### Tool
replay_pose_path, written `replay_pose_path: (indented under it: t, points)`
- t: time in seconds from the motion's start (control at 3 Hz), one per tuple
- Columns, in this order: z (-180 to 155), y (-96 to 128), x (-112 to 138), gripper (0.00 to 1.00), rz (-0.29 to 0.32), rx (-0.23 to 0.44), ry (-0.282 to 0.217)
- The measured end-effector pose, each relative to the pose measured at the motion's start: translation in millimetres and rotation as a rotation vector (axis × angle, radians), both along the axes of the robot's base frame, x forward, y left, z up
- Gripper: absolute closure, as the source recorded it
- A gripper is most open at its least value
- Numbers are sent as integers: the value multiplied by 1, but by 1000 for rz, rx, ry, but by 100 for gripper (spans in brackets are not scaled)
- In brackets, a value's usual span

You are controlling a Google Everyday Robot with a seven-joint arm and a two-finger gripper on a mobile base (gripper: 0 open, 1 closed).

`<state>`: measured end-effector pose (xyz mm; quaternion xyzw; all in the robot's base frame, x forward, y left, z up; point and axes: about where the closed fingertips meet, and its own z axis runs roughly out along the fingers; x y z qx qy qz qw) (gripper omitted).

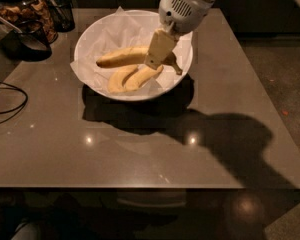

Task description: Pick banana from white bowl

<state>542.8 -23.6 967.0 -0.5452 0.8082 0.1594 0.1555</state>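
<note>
The white bowl [97, 36], lined with crinkled white paper, stands at the back of the table. The longest banana [121, 57] is held up over the bowl, lying roughly level, its dark stem end pointing right. My gripper [156, 58] comes down from the upper right and is shut on the banana near its stem end. Two shorter bananas [132, 78] lie in the bowl below it.
The bowl stands on a glossy brown table [140, 149]. Dark glass jars [32, 9] with food stand at the back left corner. A black cable [7, 104] lies at the left edge. The floor shows on the right.
</note>
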Motion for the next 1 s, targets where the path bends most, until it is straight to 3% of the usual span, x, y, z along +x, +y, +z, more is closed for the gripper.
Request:
replay_pose_path:
  t: [0.67, 1.0]
  points:
    - [49, -21, -105, 100, -143, 40, -45]
    - [50, -21, -105, 100, -143, 40, -47]
